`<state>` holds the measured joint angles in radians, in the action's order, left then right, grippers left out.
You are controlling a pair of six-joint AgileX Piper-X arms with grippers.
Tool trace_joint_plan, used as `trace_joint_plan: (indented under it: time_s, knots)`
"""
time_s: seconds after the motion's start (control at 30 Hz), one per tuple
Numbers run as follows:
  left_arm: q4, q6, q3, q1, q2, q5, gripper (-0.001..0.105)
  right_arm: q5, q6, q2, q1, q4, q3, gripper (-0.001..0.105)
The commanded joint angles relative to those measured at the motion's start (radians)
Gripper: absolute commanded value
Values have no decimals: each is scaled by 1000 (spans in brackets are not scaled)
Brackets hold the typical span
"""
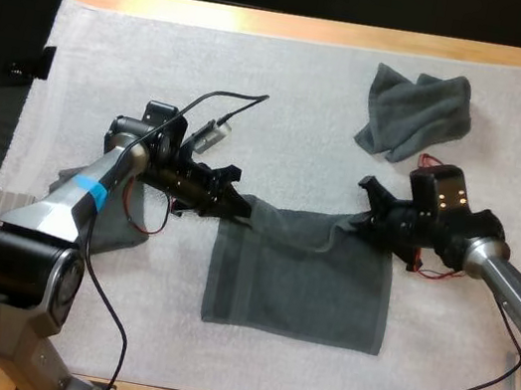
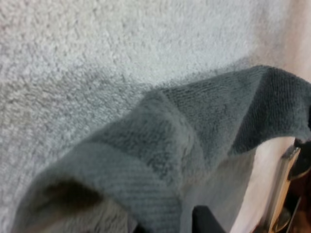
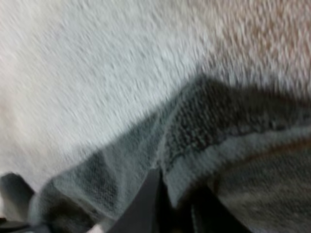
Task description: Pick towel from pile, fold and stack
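Note:
A dark grey-green towel (image 1: 300,283) lies spread at the middle of the white mat (image 1: 286,109), its far edge lifted. My left gripper (image 1: 236,206) is shut on the towel's far left corner (image 2: 160,160). My right gripper (image 1: 365,219) is shut on the far right corner (image 3: 194,141). The edge sags between them. A crumpled towel (image 1: 416,111) sits at the far right of the mat. Another dark towel (image 1: 105,218) lies flat under my left arm at the mat's left side.
The wooden table edge (image 1: 310,28) runs along the far side. Bare mat stretches across the far middle and near the front edge.

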<state>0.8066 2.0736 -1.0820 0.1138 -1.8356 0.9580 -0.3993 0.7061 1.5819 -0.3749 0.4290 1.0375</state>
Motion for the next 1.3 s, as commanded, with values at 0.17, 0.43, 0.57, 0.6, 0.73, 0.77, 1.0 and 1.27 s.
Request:
trace_joint_plan:
  time_s: [0.17,0.43,0.57,0.6,0.73,0.77,1.0,1.27]
  knots:
    - [-92,87,-4,-1,-13,51,13,-12,-42,2,52,-50,1,1]
    - [-202,191,-4,-12,-14,73,24,-25,-56,4,76,-87,1,2]
    - [-244,244,-4,-39,-14,73,44,-21,-60,4,84,-104,1,17]
    - [-248,254,-4,-45,-14,73,50,-21,-60,4,84,-110,1,22]
    - [-272,288,-4,-68,-14,73,66,-23,-57,4,84,-164,1,42]
    - [-293,307,-4,-77,-14,73,66,-25,-56,4,84,-205,1,48]
    - [-340,265,-4,-101,-14,93,66,-60,70,4,84,-294,1,56]
    - [-283,96,-4,-102,18,106,66,34,351,-63,69,-203,1,56]
